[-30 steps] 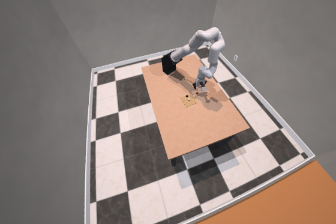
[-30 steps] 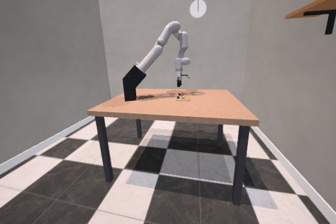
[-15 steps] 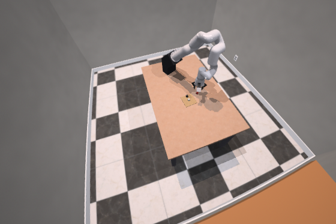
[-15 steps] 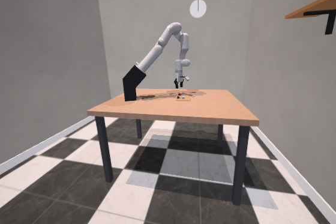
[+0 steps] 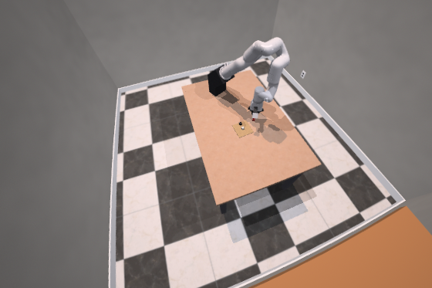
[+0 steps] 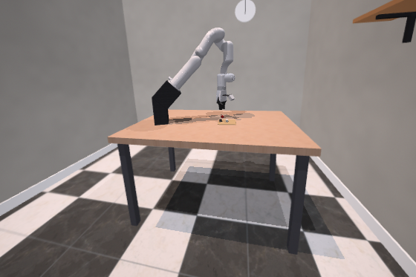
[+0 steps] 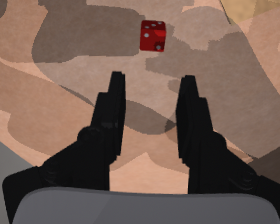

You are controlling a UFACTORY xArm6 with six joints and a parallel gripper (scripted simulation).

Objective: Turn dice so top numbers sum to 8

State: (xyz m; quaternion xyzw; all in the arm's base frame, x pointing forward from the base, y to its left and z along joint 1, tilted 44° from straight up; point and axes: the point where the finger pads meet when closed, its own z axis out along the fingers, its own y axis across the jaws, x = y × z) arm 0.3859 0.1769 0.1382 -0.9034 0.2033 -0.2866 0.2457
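A red die (image 7: pixel 153 36) lies flat on the bare table, off the mat, just ahead of my fingertips. It also shows in the top view (image 5: pixel 253 119). My gripper (image 7: pixel 152 91) hovers above the table with its fingers partly apart and nothing between them. A black die (image 5: pixel 240 123) and a white die (image 5: pixel 243 127) sit on the mat. Their top numbers are too small to read.
The arm's black base (image 5: pixel 216 83) stands at the far end of the table. The table edges are far from the mat on all sides.
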